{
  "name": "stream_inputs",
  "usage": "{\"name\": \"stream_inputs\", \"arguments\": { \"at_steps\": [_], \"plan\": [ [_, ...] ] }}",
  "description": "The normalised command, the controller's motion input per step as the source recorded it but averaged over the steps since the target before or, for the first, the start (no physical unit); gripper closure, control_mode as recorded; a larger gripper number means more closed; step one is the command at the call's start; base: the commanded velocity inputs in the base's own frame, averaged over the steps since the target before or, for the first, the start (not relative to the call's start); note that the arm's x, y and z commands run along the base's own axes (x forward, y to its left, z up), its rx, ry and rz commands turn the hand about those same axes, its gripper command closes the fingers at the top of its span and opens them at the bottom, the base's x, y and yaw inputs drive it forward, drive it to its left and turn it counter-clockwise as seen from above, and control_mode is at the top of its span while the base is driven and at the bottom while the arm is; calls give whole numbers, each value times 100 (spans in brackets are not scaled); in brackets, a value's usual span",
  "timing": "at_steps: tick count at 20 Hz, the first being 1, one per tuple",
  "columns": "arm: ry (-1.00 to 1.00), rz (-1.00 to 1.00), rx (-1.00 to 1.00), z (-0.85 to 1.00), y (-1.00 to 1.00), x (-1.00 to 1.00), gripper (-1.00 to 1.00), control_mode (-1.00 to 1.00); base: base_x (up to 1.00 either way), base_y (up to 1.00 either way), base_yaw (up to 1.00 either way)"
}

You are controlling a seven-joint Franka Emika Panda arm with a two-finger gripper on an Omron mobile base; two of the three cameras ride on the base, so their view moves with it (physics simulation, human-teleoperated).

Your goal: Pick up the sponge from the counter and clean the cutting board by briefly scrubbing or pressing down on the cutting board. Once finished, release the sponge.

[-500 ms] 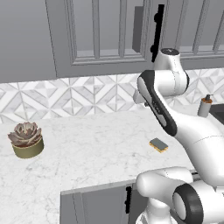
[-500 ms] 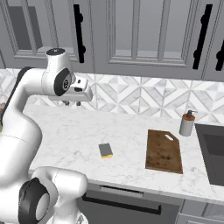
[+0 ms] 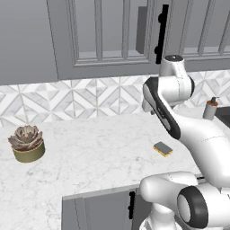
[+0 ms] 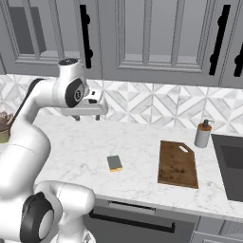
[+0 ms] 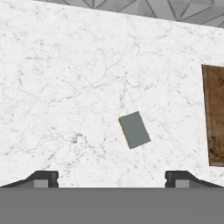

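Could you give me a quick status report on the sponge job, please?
Gripper open, empty, high above counter. Sponge flat, untouched, left of board. Nothing between them.

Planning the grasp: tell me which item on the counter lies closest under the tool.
The sponge, grey-green over yellow, lies nearest below the open tool. The board, the soap bottle and the plant sit farther off.

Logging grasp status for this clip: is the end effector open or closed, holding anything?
End effector: open, holding nothing; sponge lies on the counter below it.
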Motion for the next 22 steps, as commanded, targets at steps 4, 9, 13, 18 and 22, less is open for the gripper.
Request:
{"name": "stream_inputs", "arguments": {
  "at_steps": [4, 9, 13, 18, 22],
  "plan": [
    [5, 0, -5, -45, -53, 24, -100, -100, 0, 0, 0],
    [1, 2, 0, -46, -35, 5, -100, -100, 0, 0, 0],
    [0, 11, 0, -61, 0, 3, -100, -100, 0, 0, 0],
    [0, 20, 0, -40, -16, 22, -100, -100, 0, 0, 0],
    [0, 13, 0, -36, -19, 11, -100, -100, 0, 0, 0]
  ]
}}
